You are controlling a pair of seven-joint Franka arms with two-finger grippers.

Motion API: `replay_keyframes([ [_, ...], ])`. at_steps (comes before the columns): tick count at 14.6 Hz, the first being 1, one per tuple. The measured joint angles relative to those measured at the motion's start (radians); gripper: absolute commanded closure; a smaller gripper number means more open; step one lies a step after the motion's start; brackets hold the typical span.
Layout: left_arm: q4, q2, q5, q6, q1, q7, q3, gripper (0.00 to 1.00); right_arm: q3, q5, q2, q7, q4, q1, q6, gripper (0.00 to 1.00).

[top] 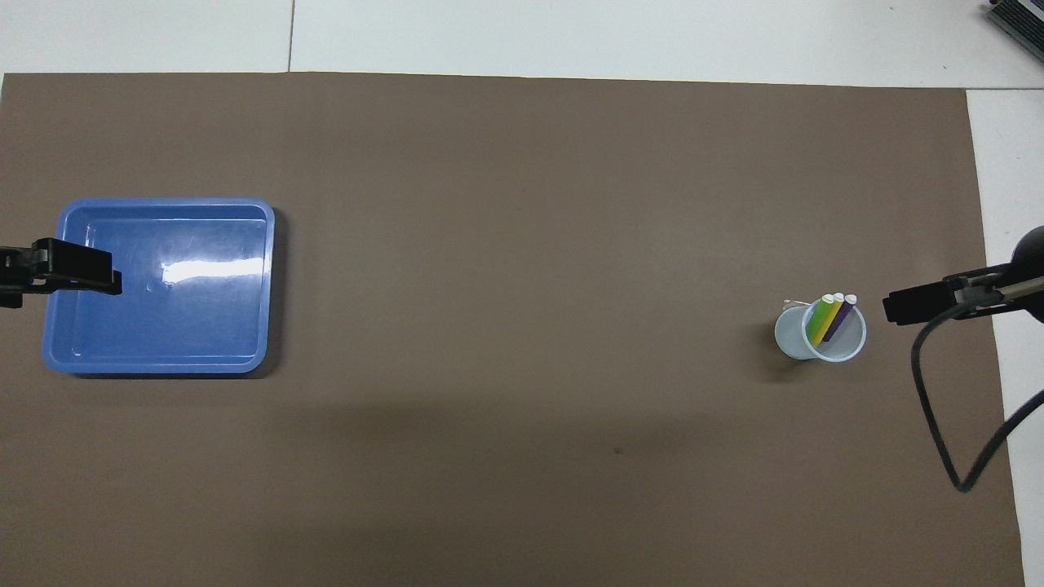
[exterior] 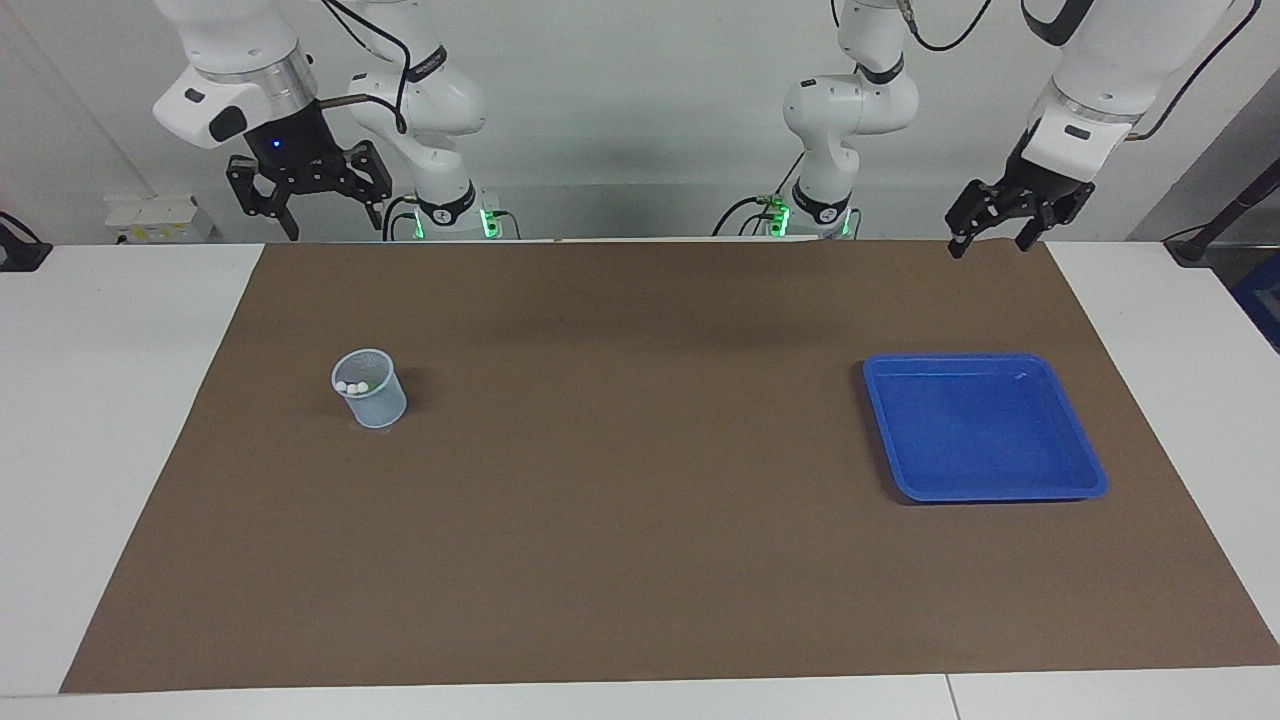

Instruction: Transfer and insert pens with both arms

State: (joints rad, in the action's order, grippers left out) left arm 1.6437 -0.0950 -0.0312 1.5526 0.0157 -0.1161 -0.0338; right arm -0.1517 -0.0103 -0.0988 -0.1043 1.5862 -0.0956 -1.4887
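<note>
Brown matting covers most of my white bench (exterior: 130, 420), and both arms hang high against the pale wall at the top of the facing frame. From my seat the job looks finished, or all but. All three pens (top: 832, 318), green, yellow and purple, stand together in the clear cup (top: 822, 336) at the right of the overhead frame, pale cap ends up and leaning toward the cup's upper rim. In the facing frame the cup (exterior: 370, 390) sits left of centre and I can only make out the white caps inside it. The blue tray (exterior: 985, 428), at the right of that frame, holds nothing that I can see.

My right gripper (exterior: 308, 185) is up at the upper left of the facing frame, over the mat's edge, fingers spread apart and carrying nothing. My left gripper (exterior: 1005, 215) is at the upper right, likewise raised, fingers apart and empty; in the overhead frame its black tip (top: 77, 267) overlaps the tray's left rim only because it is high above it.

I judge the transfer and the insertion done for every pen I can count. What remains, as far as I can tell, is parking the arms.
</note>
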Motion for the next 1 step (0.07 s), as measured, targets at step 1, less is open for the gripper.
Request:
replay_keyframes([
  [1,0.0,0.0,0.0,0.0,0.001,0.0,0.001,0.0,0.0,0.0,0.0,0.0,0.0,0.0,0.0,0.0],
])
